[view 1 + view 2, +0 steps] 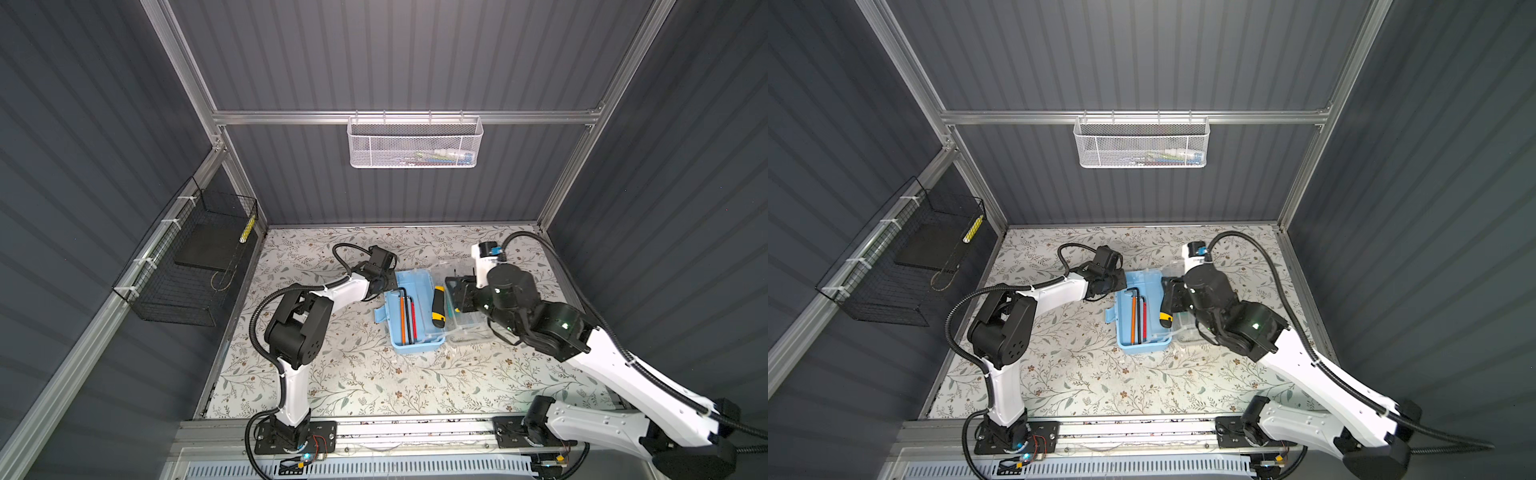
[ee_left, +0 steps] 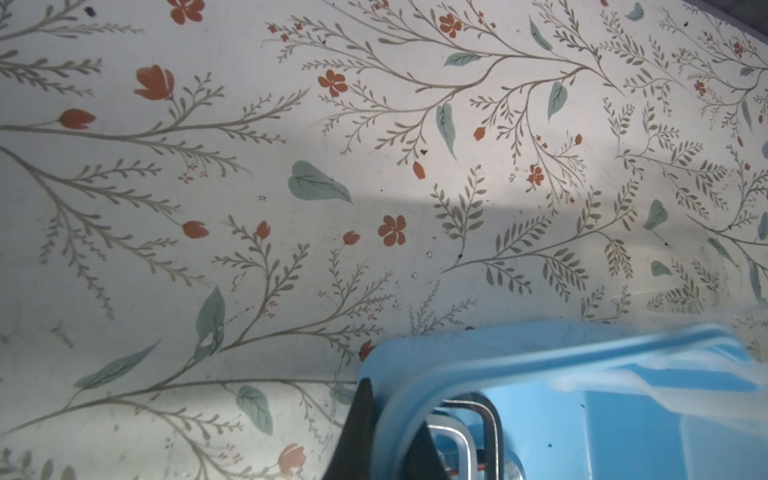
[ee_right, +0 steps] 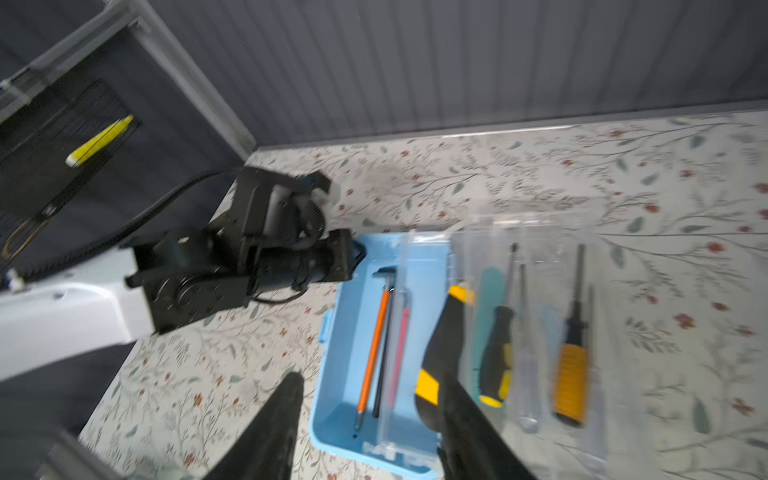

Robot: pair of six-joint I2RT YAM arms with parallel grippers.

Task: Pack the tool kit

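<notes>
**Now: left clamps the box, right stands released**

Your light-blue box [image 1: 417, 347] sits open near the middle of the worktop [image 1: 353, 382]. The left end effector [image 1: 385, 283] is clenched on the rim at the box's far left corner. The left wrist view shows a black finger [image 2: 360, 428] on either side of the blue edge.

The right end effector [image 3: 370, 378] is released, jaws well apart and holding nothing. The hex keys [image 3: 374, 353] lie inside the box. The utility knife [image 3: 440, 353] lies along the box's right side; you cannot tell whether it rests in the box or on the rim. Four screwdrivers [image 3: 496, 353] lie in the clear tray [image 3: 540, 249] just beside it.
</notes>
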